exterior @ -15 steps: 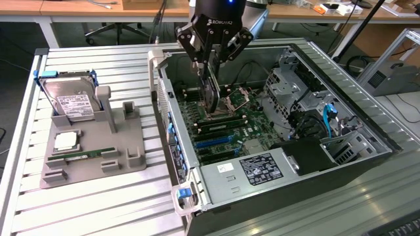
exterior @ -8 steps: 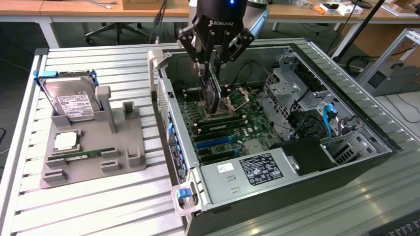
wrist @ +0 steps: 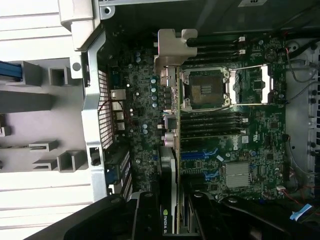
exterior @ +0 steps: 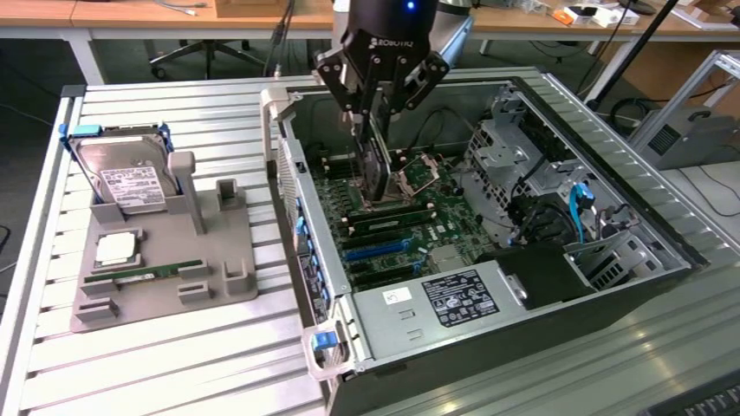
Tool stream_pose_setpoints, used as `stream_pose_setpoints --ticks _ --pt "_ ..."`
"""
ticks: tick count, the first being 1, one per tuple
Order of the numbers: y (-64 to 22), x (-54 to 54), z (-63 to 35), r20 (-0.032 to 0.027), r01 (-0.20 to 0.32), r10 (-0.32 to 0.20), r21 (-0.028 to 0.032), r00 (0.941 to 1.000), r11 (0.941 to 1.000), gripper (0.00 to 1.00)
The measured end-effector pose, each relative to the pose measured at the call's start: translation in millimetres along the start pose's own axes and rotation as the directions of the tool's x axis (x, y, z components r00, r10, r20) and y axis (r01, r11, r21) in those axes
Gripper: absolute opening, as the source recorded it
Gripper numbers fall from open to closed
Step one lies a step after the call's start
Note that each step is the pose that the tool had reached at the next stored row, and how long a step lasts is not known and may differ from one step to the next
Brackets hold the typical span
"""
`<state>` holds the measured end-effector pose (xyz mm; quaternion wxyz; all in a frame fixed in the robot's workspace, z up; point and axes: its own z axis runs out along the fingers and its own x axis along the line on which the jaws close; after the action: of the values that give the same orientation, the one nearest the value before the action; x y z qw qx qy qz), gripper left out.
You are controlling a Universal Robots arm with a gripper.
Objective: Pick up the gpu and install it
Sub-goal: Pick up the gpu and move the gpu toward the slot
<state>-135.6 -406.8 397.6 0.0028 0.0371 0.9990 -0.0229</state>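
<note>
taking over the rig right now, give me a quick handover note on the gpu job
Hand: shut on the gpu, which hangs upright from it.
Gpu: inside the open computer case, over the motherboard, beside the CPU socket.
Done: gpu picked up and brought into the case.
Left: it does not look seated in a slot; whether its lower edge touches the board, I cannot tell.
Elsewhere: hard drive and memory stick sit on the grey holder outside the case.

Bright room; case [exterior: 486,355] seemingly shadowed inside.
</note>
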Motion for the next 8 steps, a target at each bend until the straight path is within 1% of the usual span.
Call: stream_pose_setpoints --ticks 8 --pt "0.0 -2.3 2.1 0.0001 0.0 0.0 0.0019 1.0 1.0 0.27"
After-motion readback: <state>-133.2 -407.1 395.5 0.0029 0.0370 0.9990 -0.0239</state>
